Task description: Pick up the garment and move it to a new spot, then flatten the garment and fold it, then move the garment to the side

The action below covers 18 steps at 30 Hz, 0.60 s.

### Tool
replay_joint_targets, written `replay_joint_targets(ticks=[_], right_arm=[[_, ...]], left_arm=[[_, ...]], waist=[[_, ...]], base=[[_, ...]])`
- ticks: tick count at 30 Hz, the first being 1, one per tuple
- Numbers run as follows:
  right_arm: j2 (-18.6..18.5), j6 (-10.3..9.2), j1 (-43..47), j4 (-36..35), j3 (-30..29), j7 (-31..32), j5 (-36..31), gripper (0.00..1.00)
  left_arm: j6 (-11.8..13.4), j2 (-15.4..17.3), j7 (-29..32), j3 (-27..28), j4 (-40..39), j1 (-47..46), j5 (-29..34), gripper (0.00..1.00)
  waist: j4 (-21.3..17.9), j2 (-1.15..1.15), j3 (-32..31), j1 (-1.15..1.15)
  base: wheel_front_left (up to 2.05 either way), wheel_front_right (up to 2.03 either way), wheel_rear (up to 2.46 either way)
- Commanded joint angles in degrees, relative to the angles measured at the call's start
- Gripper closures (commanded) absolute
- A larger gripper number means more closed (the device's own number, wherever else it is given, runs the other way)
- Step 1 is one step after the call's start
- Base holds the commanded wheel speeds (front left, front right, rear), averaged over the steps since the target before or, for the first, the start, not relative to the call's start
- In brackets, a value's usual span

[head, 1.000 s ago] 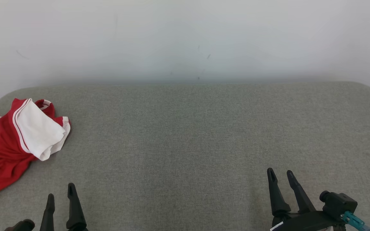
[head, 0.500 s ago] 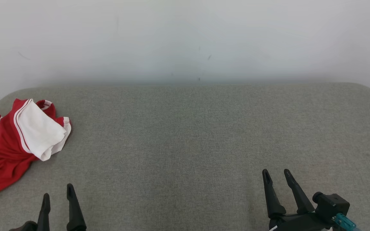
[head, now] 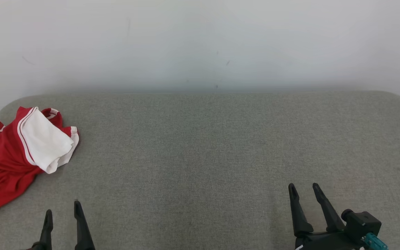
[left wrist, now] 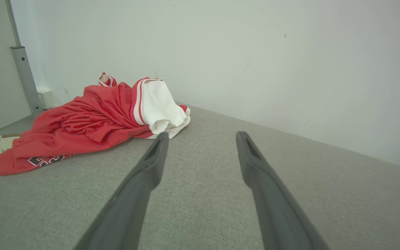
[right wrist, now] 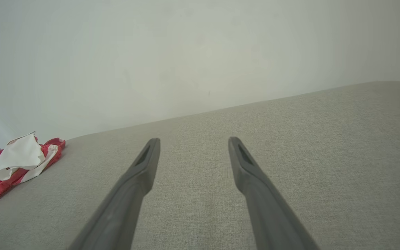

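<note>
One crumpled red-and-white jersey garment [head: 5, 159] on grey fabric surface [head: 200, 146], ahead-left of left claw [head: 63, 207], not touching; far left of right claw [head: 303, 186]. Two claws, both released, empty.

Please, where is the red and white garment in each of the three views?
Head view: garment at the left edge, middle height.
Left wrist view: garment at the left, around middle height.
Right wrist view: garment at the left edge, below the middle.
Shared landmark: the pale wall behind the grey cushion.
</note>
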Motion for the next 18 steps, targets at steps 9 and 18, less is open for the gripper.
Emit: replay_joint_targets(ticks=[9,18], right_arm=[[-0.28,-0.1,0.72,0.43,-1.75,-1.57,-3.75,0.0],[-0.29,-0.11,1.07,0.93,-2.37,-2.35,-6.9,0.0]], left_arm=[[-1.67,0.57,-1.57,-0.97,1.23,1.0,8.2,0.0],[-2.77,1.23,-2.46,-1.1,2.93,0.5,12.93,0.0]], waist=[[0.05,0.0,-0.18,0.0],[0.02,0.0,-0.57,0.0]], base=[[0.0,0.0,0.0],[0.0,0.0,0.0]])
